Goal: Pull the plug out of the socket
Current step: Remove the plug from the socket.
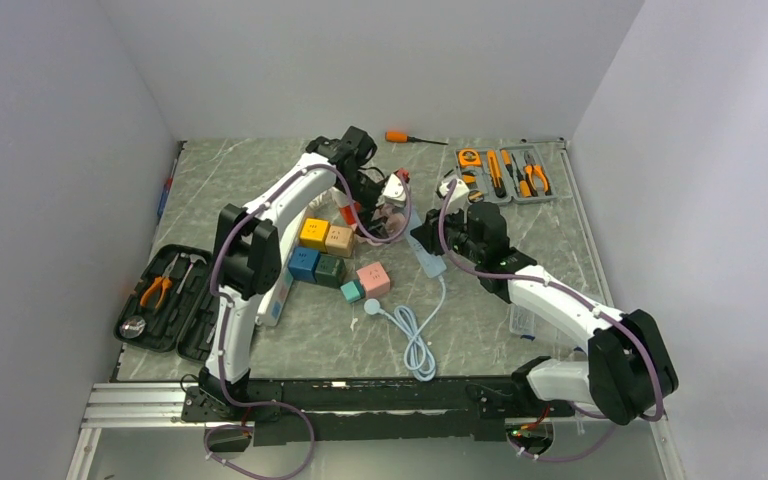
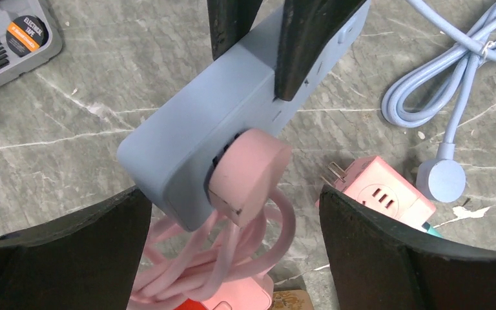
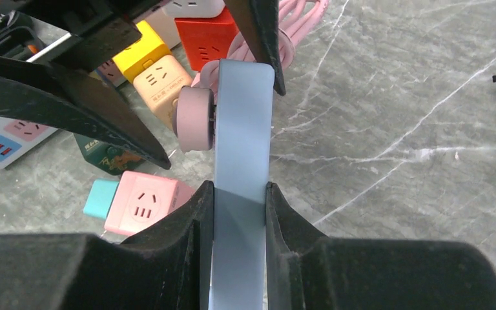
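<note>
- Holding the blue power strip (image 3: pixel 242 129) by its wide faces, the right gripper (image 3: pixel 239 190) was partly closed and squeezed it tight between both fingers.
- The pink plug (image 2: pixel 248 171) was pushed into the wide face of the strip, close to its far end. In the right wrist view it sat on the strip's 9 o'clock side, with a thin dark gap between them.
- The left gripper (image 2: pixel 232 194) was wide open. One finger stood on each side of the plug and it held nothing.
- A pink cord (image 2: pixel 232 258) hung from the plug toward 6 o'clock and lay in loops.
- In the left wrist view, a pink cube socket (image 2: pixel 381 190) lay on the grey table (image 2: pixel 71 129) at 3 o'clock from the plug.
- A coiled blue cable (image 2: pixel 426 84) lay at 2 o'clock from the plug.
</note>
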Robot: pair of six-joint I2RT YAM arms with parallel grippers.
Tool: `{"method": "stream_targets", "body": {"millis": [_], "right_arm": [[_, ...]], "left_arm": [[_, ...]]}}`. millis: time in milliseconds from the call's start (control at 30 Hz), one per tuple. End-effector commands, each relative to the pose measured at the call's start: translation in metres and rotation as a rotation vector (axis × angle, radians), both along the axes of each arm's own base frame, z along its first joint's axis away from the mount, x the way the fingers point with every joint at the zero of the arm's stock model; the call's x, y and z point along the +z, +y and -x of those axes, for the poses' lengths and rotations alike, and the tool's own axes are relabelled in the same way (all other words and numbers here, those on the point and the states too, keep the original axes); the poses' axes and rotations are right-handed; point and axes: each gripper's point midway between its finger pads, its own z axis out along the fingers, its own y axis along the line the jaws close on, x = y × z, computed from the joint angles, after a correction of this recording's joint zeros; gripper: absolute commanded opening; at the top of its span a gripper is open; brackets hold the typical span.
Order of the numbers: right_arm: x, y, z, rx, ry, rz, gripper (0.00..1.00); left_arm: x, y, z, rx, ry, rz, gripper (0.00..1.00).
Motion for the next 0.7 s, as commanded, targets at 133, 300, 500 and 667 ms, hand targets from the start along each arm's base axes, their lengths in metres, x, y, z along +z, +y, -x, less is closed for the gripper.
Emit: {"method": "stream_targets", "body": {"millis": [133,300,500,667], "right_arm": [[0.096,0.011,-0.015,0.013,-0.313,-0.079,0.0],[0.101,0.008,-0.022,-0.019,-0.34,-0.075,0.0],[0.114,0.001,-0.024,-0.062,-0.379,-0.09,0.0],[0.118,0.002,-0.028,-0.071,-0.387,-0.097,0.0]], "left_arm": [[0.002,-0.004,0.005,-0.051,0.047,0.016,0.91],[0.011,0.003,0.015,-0.076,0.079,0.032,0.58],[0.019,0.012,0.021,-0.062,0.128,0.043,0.46],[0.026,0.013,0.028,-0.047,0.187,0.062,0.52]]}}
